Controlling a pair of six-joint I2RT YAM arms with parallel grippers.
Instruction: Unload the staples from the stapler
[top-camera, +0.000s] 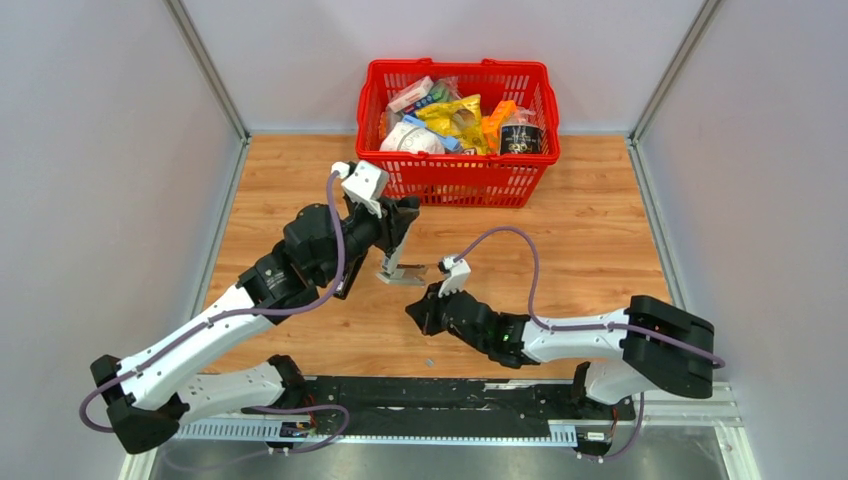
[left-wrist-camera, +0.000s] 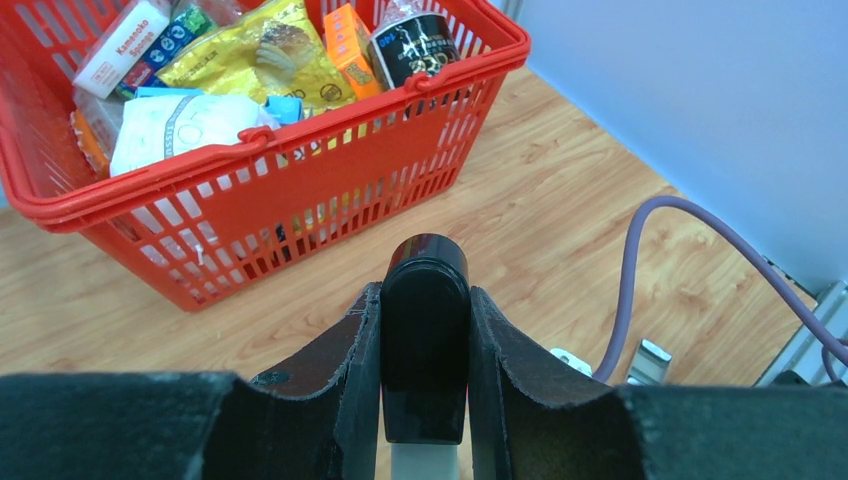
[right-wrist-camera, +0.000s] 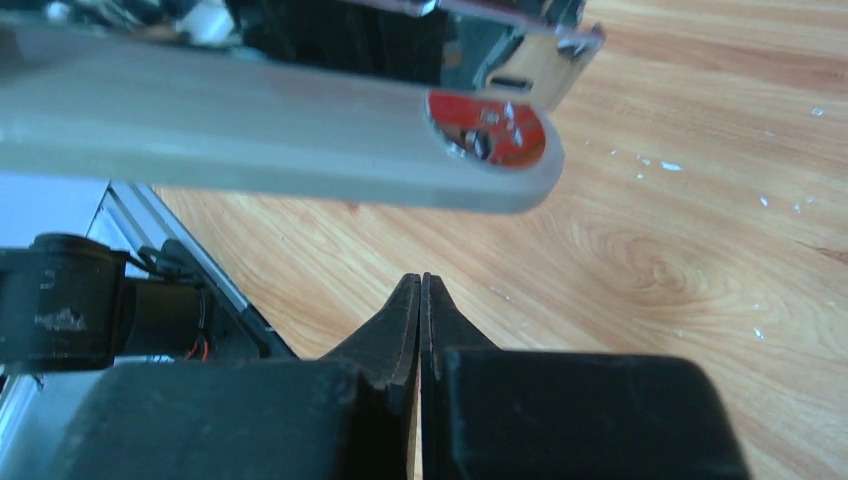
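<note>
left gripper (left-wrist-camera: 425, 300) narrow, clamped on the black stapler (top-camera: 400, 268), which hangs opened out above the tabletop (top-camera: 600, 250).
right gripper (right-wrist-camera: 420, 290) pinched fully closed, empty, just under the stapler's grey base. red basket (top-camera: 480, 182) packed with packets sits close behind the left gripper, against the far wall. purple cable (top-camera: 500, 232) loops beside the stapler. staples (right-wrist-camera: 660, 165): only tiny pale bits scattered on the wood past the right gripper, too small to be sure. open wood runs right to the grey side wall (top-camera: 760, 150).
</note>
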